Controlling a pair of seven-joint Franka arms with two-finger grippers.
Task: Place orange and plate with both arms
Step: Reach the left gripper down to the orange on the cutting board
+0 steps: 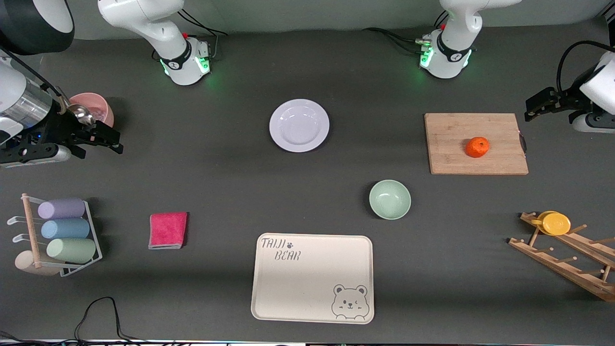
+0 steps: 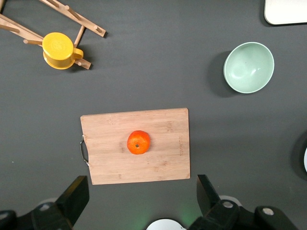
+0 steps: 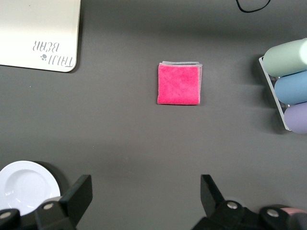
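Two wide-open grippers, left gripper (image 2: pixel 139 201) over wooden board (image 1: pixel 478 143) with dimpled orange (image 1: pixel 477 147), right gripper (image 3: pixel 144 201) aloft; glossy round plate (image 1: pixel 299 125).

glossy white arms (image 1: pixel 144 19) with black fingers (image 2: pixel 74 194), green-lit bases.

Orange (image 2: pixel 138 142): sits in the middle of the board (image 2: pixel 163 163).
Board: light wood, flat on the dark table (image 2: pixel 158 62), metal handle on one short edge.
Left gripper (image 2: pixel 142 199): fingers (image 2: pixel 76 194) spread wide, nothing between them, up in the air over the board's edge.
Bowl (image 2: pixel 249 67): pale green, empty, well apart from the board.
Cup (image 2: pixel 59 50): yellow, hung on a wooden rack (image 2: pixel 86 21).
Tray (image 2: pixel 285 12): cream, the whole of it shows.
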